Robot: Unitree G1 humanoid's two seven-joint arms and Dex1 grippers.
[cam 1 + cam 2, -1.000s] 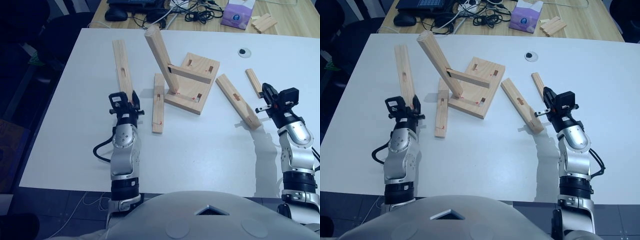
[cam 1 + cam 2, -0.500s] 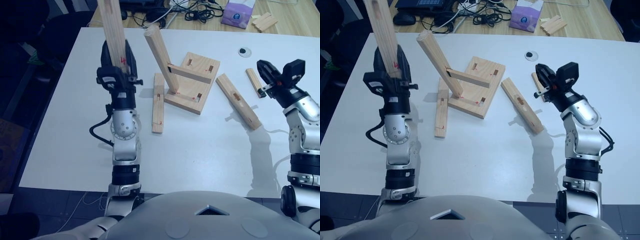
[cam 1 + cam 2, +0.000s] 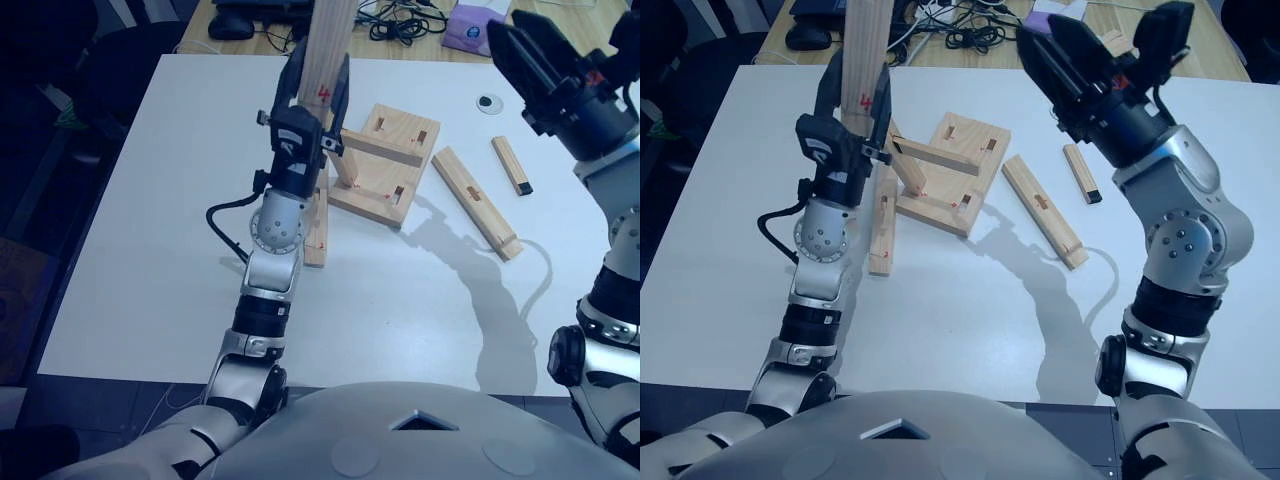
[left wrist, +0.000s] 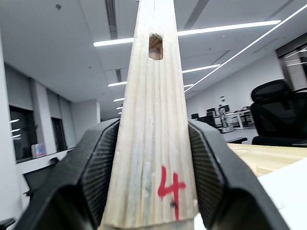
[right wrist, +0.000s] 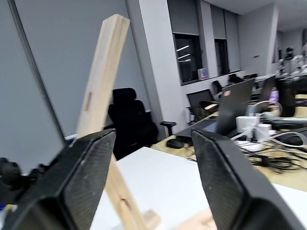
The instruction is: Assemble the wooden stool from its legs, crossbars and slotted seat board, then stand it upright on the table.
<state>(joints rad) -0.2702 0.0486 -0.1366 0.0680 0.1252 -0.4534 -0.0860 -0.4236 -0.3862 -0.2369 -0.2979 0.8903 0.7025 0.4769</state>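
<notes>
The near half of the table (image 3: 150,250) is bare white surface, from its front edge up to the wooden parts, and the left side is also free.

The left arm stands up from the near edge, forearm almost vertical, wrist bent a little toward the middle. The left gripper (image 3: 318,75) is clamped on a leg (image 3: 328,40) marked with a red 4; its two fingers (image 4: 103,163) press on both sides of the wood and the leg slants up and away, toward the far side. Just under it, another leg (image 3: 316,235) lies flat on the table, touching the left edge of the seat board (image 3: 400,130).

The seat board lies flat with its slots upward. One tilted leg (image 3: 902,165) stands in it, and a crossbar (image 3: 378,148) goes from this leg across the board. To the right, a third leg (image 3: 477,202) lies slanted, and a short crossbar (image 3: 510,165) lies just beyond it, both apart from the board.

The right arm is raised high over the far right part of the table, and the right gripper (image 3: 1115,50) has its fingers spread wide, holding nothing.

Half a second ago the left gripper held the leg over the left side of the table; now it has moved to the seat board. The right gripper was low near the short crossbar and has risen.
</notes>
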